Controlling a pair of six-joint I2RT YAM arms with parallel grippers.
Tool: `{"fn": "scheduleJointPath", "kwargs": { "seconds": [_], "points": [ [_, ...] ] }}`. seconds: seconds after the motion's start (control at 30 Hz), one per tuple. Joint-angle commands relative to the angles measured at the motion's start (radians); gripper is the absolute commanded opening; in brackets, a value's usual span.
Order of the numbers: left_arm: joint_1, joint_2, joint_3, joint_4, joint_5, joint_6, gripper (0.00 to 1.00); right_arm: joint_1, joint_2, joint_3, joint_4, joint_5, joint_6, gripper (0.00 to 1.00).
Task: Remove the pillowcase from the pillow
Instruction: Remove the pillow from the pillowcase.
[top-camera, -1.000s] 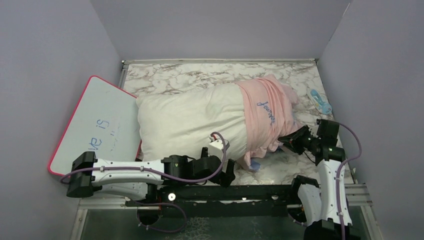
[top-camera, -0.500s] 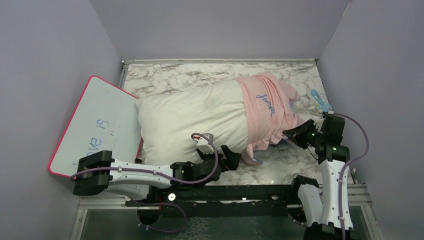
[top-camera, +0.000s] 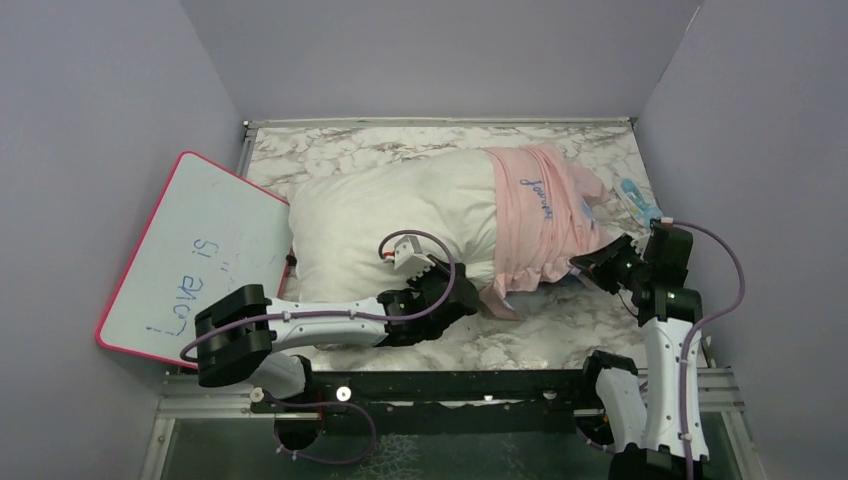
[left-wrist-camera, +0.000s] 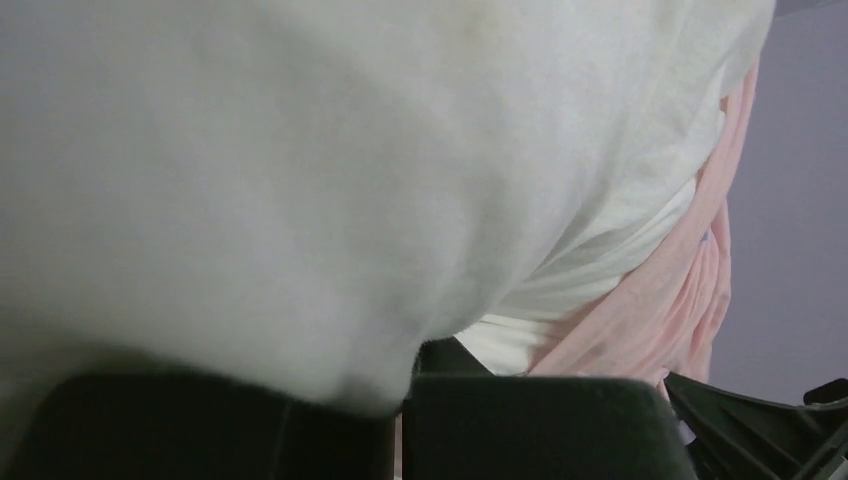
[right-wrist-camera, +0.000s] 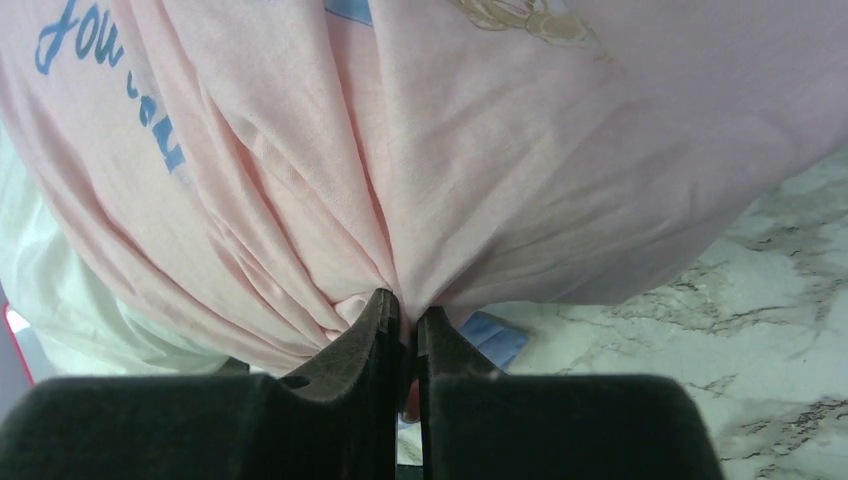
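The large, plump white pillow (top-camera: 400, 215) lies across the marble-patterned counter (top-camera: 330, 150), and its left and middle parts are bare. The thin pale pink fabric pillowcase (top-camera: 535, 210), with blue handwriting on it, covers only the right end of the pillow and is gathered there in folds. My right jaws are closed tight on a bunch of the pillowcase at its near right edge. In the right wrist view the pink folds run together into the narrow slit between the two dark pads, and a little blue cloth shows just behind. My left jaws are at the near edge of the pillow, close to the pink hem. They are almost fully closed, with a fold of the white pillow cloth pinched between them. A pink-edged whiteboard (top-camera: 200, 250) with blue writing lies just beside the left end of the pillow.
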Motion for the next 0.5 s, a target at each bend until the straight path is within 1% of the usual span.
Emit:
{"fn": "scheduleJointPath", "kwargs": {
  "seconds": [0.0,0.07,0.17,0.23,0.3,0.37,0.43,0.47],
  "points": [
    [0.055,-0.02,-0.047,-0.046,0.021,0.058,0.0,-0.007,0.044,0.081,0.042,0.242,-0.01,0.07],
    [0.056,-0.05,-0.073,-0.055,0.012,0.078,0.0,-0.007,0.092,0.104,0.063,0.356,-0.006,0.07],
    [0.06,-0.088,-0.071,-0.136,-0.023,0.088,0.0,-0.008,0.188,0.181,0.06,0.528,-0.009,0.07],
    [0.064,-0.113,-0.064,-0.196,-0.05,0.089,0.0,-0.008,0.249,0.252,0.036,0.595,-0.023,0.07],
    [0.076,-0.14,-0.068,-0.208,-0.055,0.108,0.0,-0.008,0.289,0.305,0.039,0.555,-0.081,0.09],
    [0.084,-0.156,-0.072,-0.204,-0.053,0.123,0.0,-0.008,0.312,0.332,0.022,0.457,-0.113,0.13],
    [0.084,-0.169,-0.082,-0.147,-0.048,0.166,0.0,-0.007,0.316,0.329,0.008,0.281,-0.154,0.2],
    [0.084,-0.173,-0.09,-0.105,-0.037,0.201,0.0,-0.007,0.306,0.311,0.018,0.168,-0.187,0.25]
  ]
}}
